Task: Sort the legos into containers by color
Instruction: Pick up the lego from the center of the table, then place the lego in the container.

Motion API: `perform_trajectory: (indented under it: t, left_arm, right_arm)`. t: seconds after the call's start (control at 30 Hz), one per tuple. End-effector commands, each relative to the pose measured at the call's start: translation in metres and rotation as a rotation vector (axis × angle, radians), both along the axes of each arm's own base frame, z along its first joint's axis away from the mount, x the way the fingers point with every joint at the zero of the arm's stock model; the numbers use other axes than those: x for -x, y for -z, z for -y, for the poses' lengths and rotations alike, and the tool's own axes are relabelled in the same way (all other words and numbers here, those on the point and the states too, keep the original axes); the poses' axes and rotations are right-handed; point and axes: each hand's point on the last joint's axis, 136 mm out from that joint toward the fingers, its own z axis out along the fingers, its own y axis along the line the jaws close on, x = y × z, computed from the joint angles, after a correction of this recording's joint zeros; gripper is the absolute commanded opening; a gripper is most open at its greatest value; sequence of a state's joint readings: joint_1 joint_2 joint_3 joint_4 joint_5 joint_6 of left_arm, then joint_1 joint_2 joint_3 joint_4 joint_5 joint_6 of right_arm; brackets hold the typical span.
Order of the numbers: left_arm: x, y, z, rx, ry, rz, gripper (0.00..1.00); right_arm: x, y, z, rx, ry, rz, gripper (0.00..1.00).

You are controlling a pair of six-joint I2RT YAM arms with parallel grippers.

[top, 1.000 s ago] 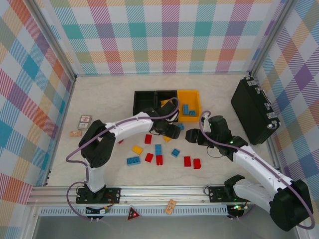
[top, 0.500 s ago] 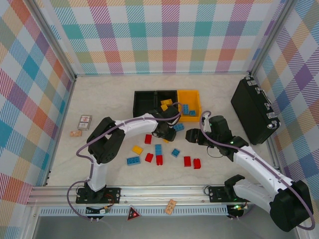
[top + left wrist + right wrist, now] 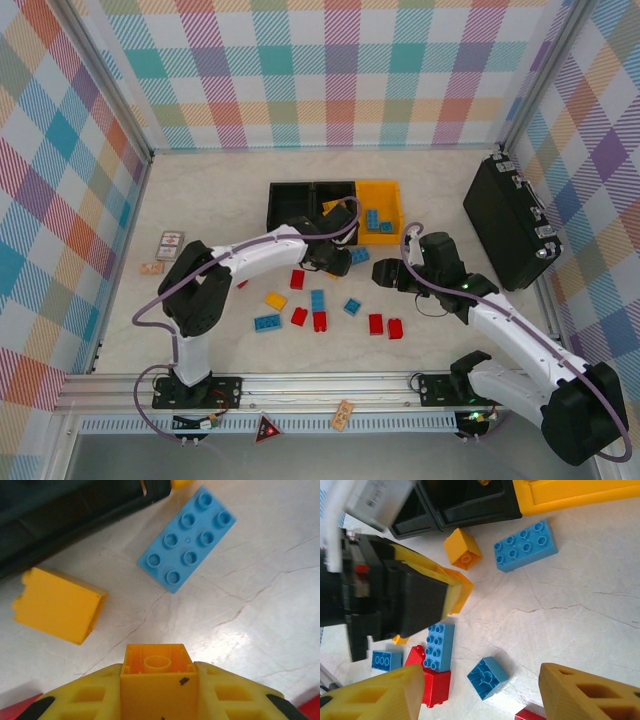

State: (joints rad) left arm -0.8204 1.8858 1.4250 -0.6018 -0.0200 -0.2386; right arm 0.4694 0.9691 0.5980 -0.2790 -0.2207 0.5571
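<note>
My left gripper [image 3: 158, 700] is shut on a small yellow lego [image 3: 157, 672], held just above the table in front of the bins; in the top view this gripper [image 3: 337, 259] is below the middle black bin [image 3: 318, 188]. Ahead of it lie a blue eight-stud lego [image 3: 187, 537] and a yellow lego on its side [image 3: 60, 605]. My right gripper [image 3: 482, 692] hangs open over an upside-down blue lego [image 3: 487, 677]; from above, it [image 3: 392, 274] sits right of the left one. The yellow-orange bin [image 3: 395, 193] holds blue legos [image 3: 375, 220]. The left black bin [image 3: 275, 195] stands beside them.
Red, blue and yellow legos are scattered on the table, such as a red one [image 3: 297, 279], a yellow one [image 3: 275, 299] and a blue one [image 3: 266, 322]. A large black case [image 3: 510, 222] lies at the right. Printed cards [image 3: 170, 242] lie at the left.
The left gripper dipped to the yellow lego on the table, then rose slightly toward the bins with it. The right gripper stayed nearly in place.
</note>
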Motion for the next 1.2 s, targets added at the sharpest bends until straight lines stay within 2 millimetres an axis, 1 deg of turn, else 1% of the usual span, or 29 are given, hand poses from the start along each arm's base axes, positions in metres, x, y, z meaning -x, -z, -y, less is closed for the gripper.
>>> perform_trajectory:
  t: [0.0, 0.13, 0.27, 0.4, 0.5, 0.53, 0.67, 0.73, 0.9, 0.97, 1.0, 1.1, 1.17]
  left_arm:
    - [-0.012, -0.030, -0.007, 0.031, -0.047, 0.037, 0.29]
    - [-0.038, -0.050, -0.012, 0.074, -0.131, 0.082, 0.29]
    - [-0.068, -0.065, -0.015, 0.105, -0.223, 0.127, 0.29]
    - [-0.094, -0.069, -0.013, 0.109, -0.280, 0.149, 0.29]
    - [-0.109, -0.067, -0.013, 0.079, -0.304, 0.164, 0.29]
    - [-0.114, -0.063, -0.014, 0.055, -0.308, 0.169, 0.29]
    - [-0.126, -0.054, -0.015, -0.010, -0.313, 0.177, 0.30]
    - [-0.128, -0.048, -0.011, -0.018, -0.305, 0.169, 0.31]
    - [-0.134, -0.031, -0.009, -0.044, -0.310, 0.161, 0.32]
    - [-0.136, -0.028, -0.008, -0.048, -0.312, 0.163, 0.33]
    - [-0.137, -0.026, -0.008, -0.049, -0.315, 0.162, 0.35]
    - [-0.139, -0.025, -0.007, -0.049, -0.318, 0.166, 0.47]
    - [-0.139, -0.028, -0.007, -0.046, -0.319, 0.172, 0.54]
  right_arm:
    - [0.001, -0.007, -0.002, -0.019, -0.021, 0.015, 0.62]
    - [-0.002, -0.012, -0.002, -0.027, -0.012, 0.027, 0.62]
    - [-0.005, -0.010, -0.001, -0.020, 0.008, 0.016, 0.62]
    - [-0.005, -0.007, -0.001, -0.021, 0.006, 0.006, 0.62]
    - [-0.005, -0.007, 0.000, -0.022, 0.011, 0.008, 0.62]
    - [-0.004, -0.006, 0.000, -0.020, 0.012, 0.009, 0.62]
    - [-0.003, -0.003, 0.002, -0.018, 0.018, 0.001, 0.62]
    - [-0.003, -0.002, 0.002, -0.017, 0.018, 0.000, 0.62]
    - [-0.004, -0.002, 0.001, -0.022, 0.019, 0.003, 0.62]
    - [-0.004, -0.002, 0.001, -0.020, 0.018, 0.004, 0.62]
    - [-0.004, -0.003, 0.001, -0.022, 0.017, 0.005, 0.62]
    - [-0.003, -0.002, 0.001, -0.019, 0.017, 0.001, 0.62]
    - [-0.003, -0.001, 0.002, -0.017, 0.017, 0.000, 0.62]
